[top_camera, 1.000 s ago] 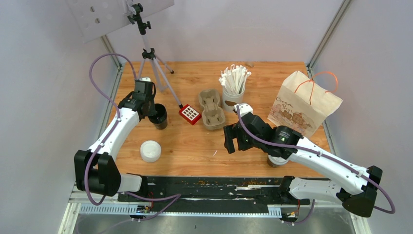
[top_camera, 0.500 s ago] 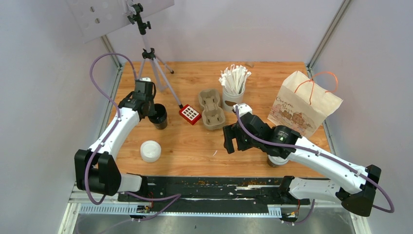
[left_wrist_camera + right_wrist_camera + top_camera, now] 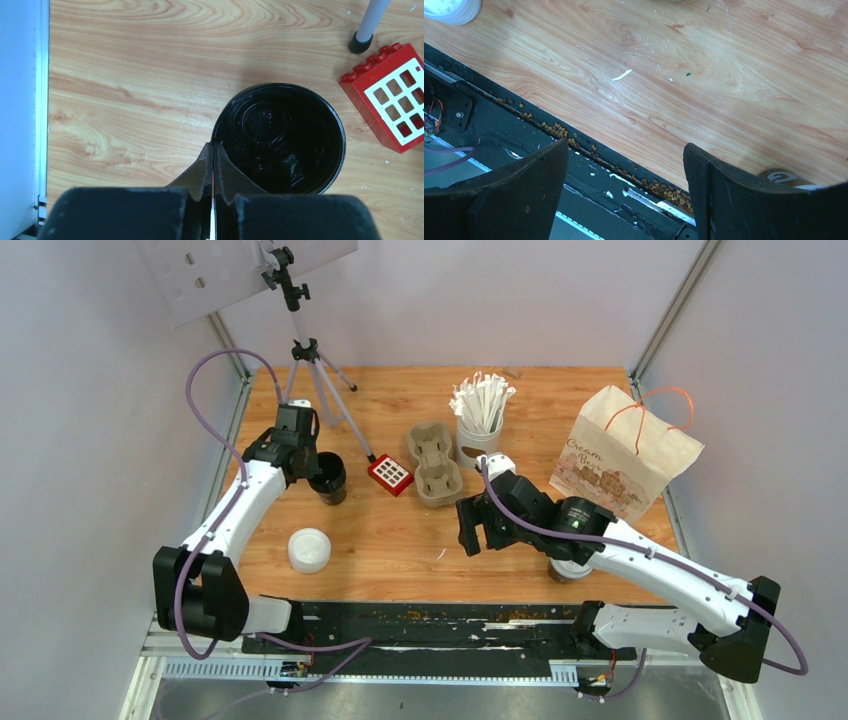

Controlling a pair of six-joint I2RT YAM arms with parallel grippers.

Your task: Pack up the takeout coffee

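We have the left hand closed to a pinch on the left side of the rim of the lidless cup. One finger sits inside the wall and the other outside, so we read it as clamped on the thin wall, not shut on nothing. This cup stands upright at the far left of the counter, its axis vertical and its open mouth dark inside.

In our judgement, the coming move turns on what lies which way from that grip. The loose lid rests flat on the near side of the cup, toward the left arm's base and well apart from it, so the left arm is clearly the nearer one. The pulp tray lies to the cup's right, past a red block, and is closer to the right hand.

That hand hangs over bare counter with its fingers wide apart and nothing between them. The second cup, lid on, stands partly hidden under the right forearm. It is behind the hand, not ahead of it, with the paper bag beyond at the far right
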